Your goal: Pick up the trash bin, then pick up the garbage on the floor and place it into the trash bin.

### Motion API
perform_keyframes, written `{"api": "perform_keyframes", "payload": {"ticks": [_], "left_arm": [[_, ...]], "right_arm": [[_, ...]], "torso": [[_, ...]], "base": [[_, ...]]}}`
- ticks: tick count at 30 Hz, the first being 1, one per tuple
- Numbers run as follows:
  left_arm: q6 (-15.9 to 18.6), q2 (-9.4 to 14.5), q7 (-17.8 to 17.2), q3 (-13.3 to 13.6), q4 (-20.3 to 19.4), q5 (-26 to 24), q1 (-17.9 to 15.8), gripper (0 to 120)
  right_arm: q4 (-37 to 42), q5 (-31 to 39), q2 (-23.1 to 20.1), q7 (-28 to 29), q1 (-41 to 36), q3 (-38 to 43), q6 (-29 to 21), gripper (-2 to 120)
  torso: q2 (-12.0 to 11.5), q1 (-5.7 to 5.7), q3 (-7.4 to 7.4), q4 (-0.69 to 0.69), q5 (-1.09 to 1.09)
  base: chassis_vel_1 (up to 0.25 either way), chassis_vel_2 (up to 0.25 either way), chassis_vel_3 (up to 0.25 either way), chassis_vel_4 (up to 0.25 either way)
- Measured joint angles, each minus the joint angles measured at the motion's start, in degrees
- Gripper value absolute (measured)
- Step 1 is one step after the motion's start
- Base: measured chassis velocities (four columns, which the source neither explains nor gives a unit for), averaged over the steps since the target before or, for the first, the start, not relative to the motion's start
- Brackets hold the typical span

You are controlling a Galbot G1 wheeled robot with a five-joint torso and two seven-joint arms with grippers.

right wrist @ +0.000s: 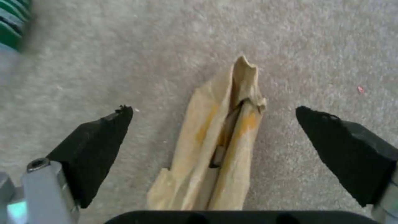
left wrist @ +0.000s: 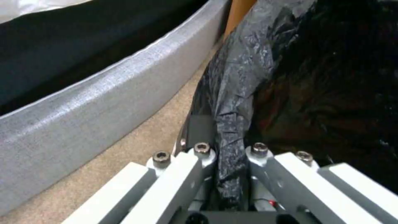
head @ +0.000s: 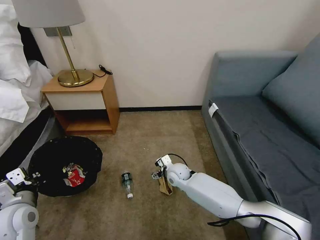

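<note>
- The right gripper (right wrist: 213, 115) is low over the carpet (head: 160, 140) with its two black fingers (right wrist: 97, 146) spread wide, one on each side of the brown paper bag (right wrist: 215, 149); neither pad touches the paper.
- The brown paper bag (head: 164, 186) lies crumpled and creased lengthwise on the carpet, between those fingers, well apart from the trash bin (head: 63, 156) and on the sofa's side of it.
- The left gripper (left wrist: 226, 161) is closed on the rim of the trash bin, the crinkly black bag (left wrist: 236, 93) pinched between its fingers; in the head view this gripper (head: 25, 178) sits at the bin's left edge.
- Inside the trash bin lie a red-and-white wrapper (head: 75, 178) and a yellow-brown wrapper (head: 68, 167).
- The clear bottle (head: 127, 184) with its green label lies on its side on the carpet between the trash bin and the paper bag, its white cap pointing toward the robot.
- Behind the trash bin stands a wooden nightstand (head: 83, 100) carrying a brass lamp (head: 71, 66).
- The bed (head: 16, 100) lies beside the trash bin on the side away from the bottle.
- The grey sofa (head: 266, 116) stands far across the carpet from the trash bin, beyond the paper bag.
</note>
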Motion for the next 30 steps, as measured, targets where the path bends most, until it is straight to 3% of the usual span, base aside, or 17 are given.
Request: {"api": "perform_keyframes", "payload": {"ticks": [12, 25, 30], "left_arm": [[-0.1, 0.4, 0.1, -0.1, -0.2, 0.0, 0.5, 2], [-0.2, 0.6, 0.1, -0.2, -0.2, 0.0, 0.6, 2], [-0.3, 0.5, 0.2, -0.2, 0.0, 0.1, 0.6, 2]], "right_arm": [[-11.0, -6.7, 2.9, -3.8, -0.2, 0.1, 4.8, 100], [-16.0, -9.5, 4.7, -5.3, -0.6, 1.0, 6.6, 100], [-16.8, -10.1, 5.0, -5.6, -1.0, 1.3, 7.1, 93]], "torso": [[0.0, 0.0, 0.0, 0.0, 0.0], [0.0, 0.0, 0.0, 0.0, 0.0], [0.0, 0.0, 0.0, 0.0, 0.0]], "base": [[0.0, 0.0, 0.0, 0.0], [0.0, 0.0, 0.0, 0.0], [0.0, 0.0, 0.0, 0.0]]}}
